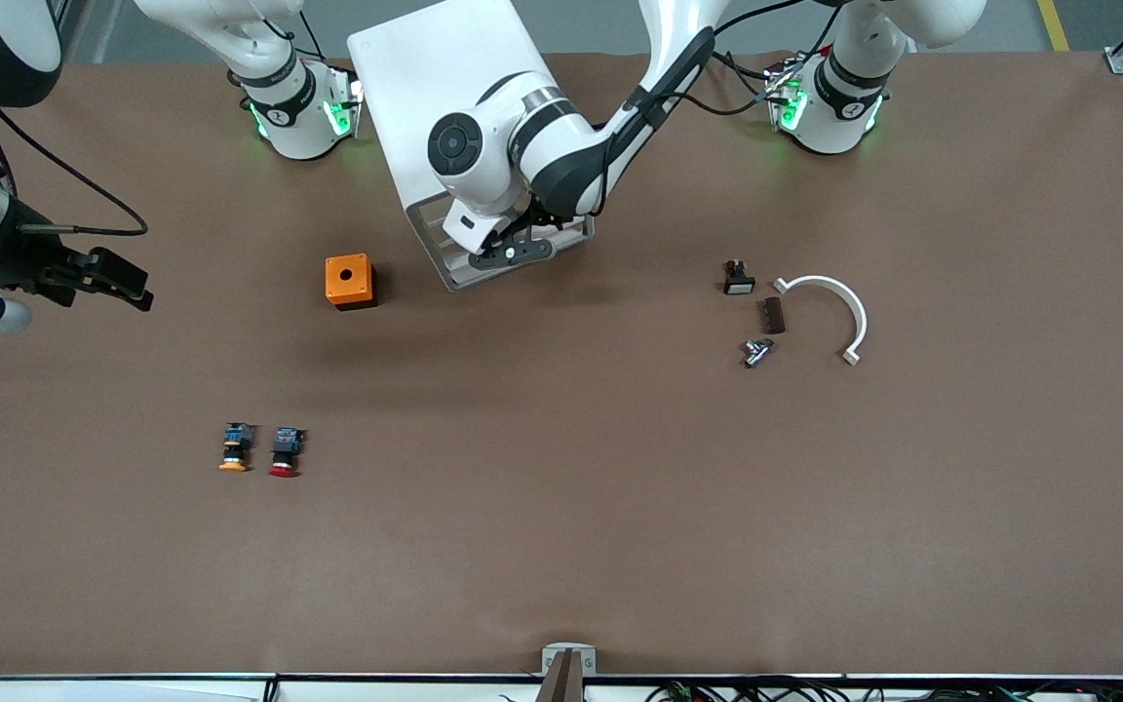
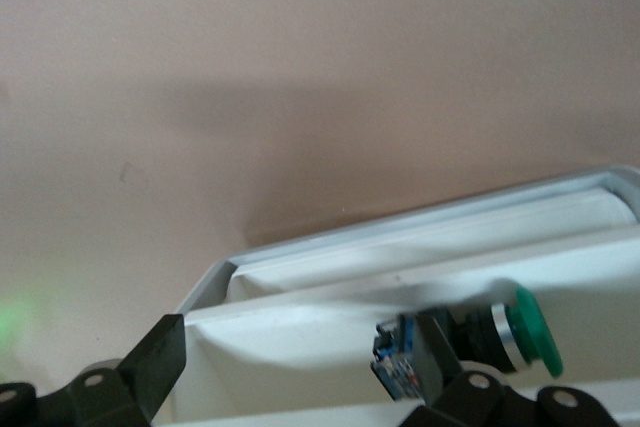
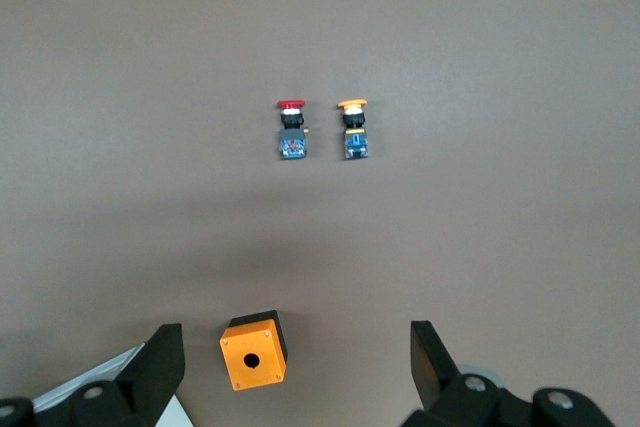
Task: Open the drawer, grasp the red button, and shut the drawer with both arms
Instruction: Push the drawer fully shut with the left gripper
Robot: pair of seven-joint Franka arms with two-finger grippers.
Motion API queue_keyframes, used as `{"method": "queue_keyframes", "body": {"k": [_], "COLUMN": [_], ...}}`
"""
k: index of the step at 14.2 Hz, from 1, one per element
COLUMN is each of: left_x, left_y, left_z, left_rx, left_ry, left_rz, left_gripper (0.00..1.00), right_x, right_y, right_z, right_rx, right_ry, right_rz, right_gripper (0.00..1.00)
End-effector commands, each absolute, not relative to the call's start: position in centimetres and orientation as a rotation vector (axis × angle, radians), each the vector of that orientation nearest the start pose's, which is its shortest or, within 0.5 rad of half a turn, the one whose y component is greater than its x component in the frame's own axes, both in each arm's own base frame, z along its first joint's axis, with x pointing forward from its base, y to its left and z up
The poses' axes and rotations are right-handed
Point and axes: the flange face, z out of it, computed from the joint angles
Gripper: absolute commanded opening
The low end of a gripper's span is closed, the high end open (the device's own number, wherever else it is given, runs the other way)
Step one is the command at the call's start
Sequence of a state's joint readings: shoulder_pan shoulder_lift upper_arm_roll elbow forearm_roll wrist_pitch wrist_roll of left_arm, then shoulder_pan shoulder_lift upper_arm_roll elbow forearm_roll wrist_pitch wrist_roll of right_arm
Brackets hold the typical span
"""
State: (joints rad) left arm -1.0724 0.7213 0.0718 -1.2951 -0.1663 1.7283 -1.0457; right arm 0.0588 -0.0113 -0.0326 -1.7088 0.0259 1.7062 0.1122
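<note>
Right gripper (image 1: 135, 286): fingers spread, holding nothing, up over the right arm's end of the table. Moving there.

Next, two buttons side by side, nearer the front camera than anything else: yellow-orange button (image 1: 233, 449), then the button (image 1: 284, 452) with the red cap, just beside it and not touching. Lies on the bare table, not in any drawer. Farther from the camera, an orange box (image 1: 350, 281) with a hole.

Then the white cabinet (image 1: 445, 88), with the drawer (image 2: 420, 237) pulled out. Left gripper (image 1: 513, 252) low over it, fingers apart, gripping nothing. Inside, against one finger, a green-capped button (image 2: 470, 342).

Toward the left arm's end: small black switch (image 1: 739, 278), brown strip (image 1: 774, 315), metal fitting (image 1: 756, 351), white curved bracket (image 1: 830, 312).

Risks, as a judgement: could pinch the yellow-orange neighbour, given the narrow gap; could knock the green one on withdrawing; could shove the unbraced cabinet when shutting.
</note>
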Motion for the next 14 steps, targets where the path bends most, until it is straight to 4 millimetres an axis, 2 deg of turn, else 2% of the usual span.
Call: {"method": "queue_keyframes", "body": {"k": [1,6,9,12,14], "left_x": [38.6,44.9,48.3,52.1,54.2], "left_y": [-58.7,-54.2,-51.4,-47.3,-44.6], "left_z": [31.0,31.6,33.6,35.9,37.6], "left_rx": [-2.921,-2.917,-2.936,-2.932,-2.938], "left_ry": [-0.173,-0.341,-0.429,-0.519,-0.592], "left_rz": [0.309,0.255,0.229,0.172,0.163], "left_gripper": [1.00,1.00,1.00,1.00,1.00], "right_x": [53.9,54.1,54.2,54.4,54.4], "right_y": [1.8,1.7,1.6,0.5,0.5], "right_z": [57.8,57.7,58.1,58.5,58.6], "right_rx": [-3.120,-3.121,-3.122,-3.119,-3.117], "right_ry": [0.166,0.168,0.149,0.182,0.183], "right_rz": [-0.039,-0.034,-0.041,-0.056,-0.065], "right_gripper": [1.00,1.00,1.00,1.00,1.00]}}
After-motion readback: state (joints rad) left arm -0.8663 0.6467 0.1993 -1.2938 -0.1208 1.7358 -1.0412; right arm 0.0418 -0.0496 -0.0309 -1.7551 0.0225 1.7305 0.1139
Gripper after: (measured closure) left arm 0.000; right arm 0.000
